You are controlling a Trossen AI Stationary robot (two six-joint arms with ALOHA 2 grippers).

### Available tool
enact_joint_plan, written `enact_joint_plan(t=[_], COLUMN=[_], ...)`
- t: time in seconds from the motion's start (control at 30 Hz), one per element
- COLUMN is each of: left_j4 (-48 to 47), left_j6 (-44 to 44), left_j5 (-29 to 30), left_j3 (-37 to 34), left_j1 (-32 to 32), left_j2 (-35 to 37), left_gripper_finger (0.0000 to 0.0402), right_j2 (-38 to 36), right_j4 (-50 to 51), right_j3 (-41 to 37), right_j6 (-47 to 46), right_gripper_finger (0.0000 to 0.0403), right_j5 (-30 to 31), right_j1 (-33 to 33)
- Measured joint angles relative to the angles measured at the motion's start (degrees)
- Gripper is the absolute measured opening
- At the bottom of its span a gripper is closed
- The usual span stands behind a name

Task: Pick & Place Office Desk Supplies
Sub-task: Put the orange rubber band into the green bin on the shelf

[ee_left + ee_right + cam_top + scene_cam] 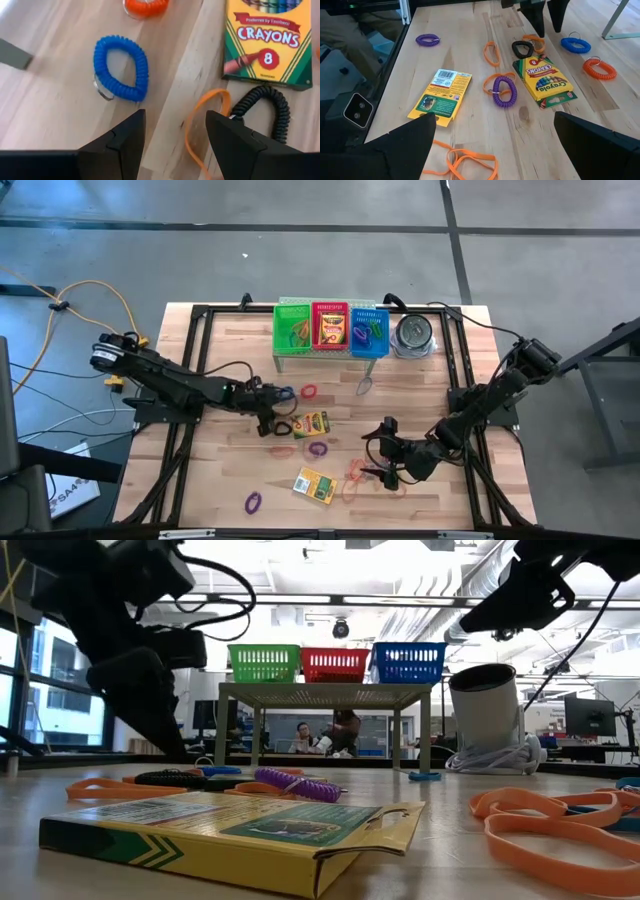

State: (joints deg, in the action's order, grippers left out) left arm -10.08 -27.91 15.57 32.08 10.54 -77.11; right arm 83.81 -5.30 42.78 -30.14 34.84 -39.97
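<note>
Your left gripper hung low over the boards with its fingers apart and nothing between them. Just ahead of it and slightly to one side lay the blue coil band; directly between and past the fingertips ran an orange rubber band, and beside that a black coil band touching the near end of a crayon box.

Your right gripper stood wide apart and empty, looking over a second crayon box lying back-side up, a purple coil band and a tangle of orange bands close under its fingers.

The bands looked light, soft and springy; they would likely flatten or slide, so you would have done best to pinch one strand straight down against the wood. The boxes seemed light, thin card that could crush; across the narrow width was probably the safer hold.

The green basket, red basket and blue basket sat well beyond both grippers. You could not make out their full contents, but the low view showed the grippers' fingertips.
</note>
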Motion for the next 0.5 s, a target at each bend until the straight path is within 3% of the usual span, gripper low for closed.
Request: enact_joint_plan(t=[0.5], left_j4=[1.6], left_j6=[0.1], left_j5=[-1.5], left_j3=[0.1], left_j1=[0.0], left_j2=[-5.5], left_gripper_finger=[0.0200], right_j2=[0.0], right_j4=[0.5], right_j3=[0.0], right_j6=[0.0], right_gripper_finger=[0.0395], right_j5=[0.0], right_j1=[0.0])
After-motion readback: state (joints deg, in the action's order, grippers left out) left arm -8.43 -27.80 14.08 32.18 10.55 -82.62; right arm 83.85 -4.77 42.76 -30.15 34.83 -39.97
